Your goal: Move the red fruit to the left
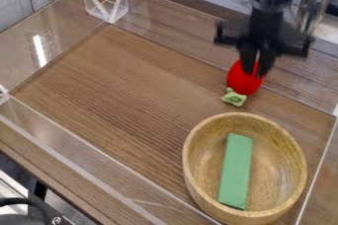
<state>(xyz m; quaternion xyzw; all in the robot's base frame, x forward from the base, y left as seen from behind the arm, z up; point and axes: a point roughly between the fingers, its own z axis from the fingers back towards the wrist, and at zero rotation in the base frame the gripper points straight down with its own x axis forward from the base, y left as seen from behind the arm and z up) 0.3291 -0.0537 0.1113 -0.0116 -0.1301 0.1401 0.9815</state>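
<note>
The red fruit (240, 79), a small strawberry, rests on the wooden table at the right, with its green leafy cap (235, 97) pointing toward the front. My gripper (254, 67) is raised a little above it. The black fingers are drawn close together over the top of the fruit, hiding its upper part. The fruit still touches the tabletop.
A wooden bowl (199, 148) holding a flat green block (238, 170) stands at the front right, just in front of the fruit. Low clear plastic walls (79, 155) border the table, and a clear folded stand (103, 6) sits at the back left.
</note>
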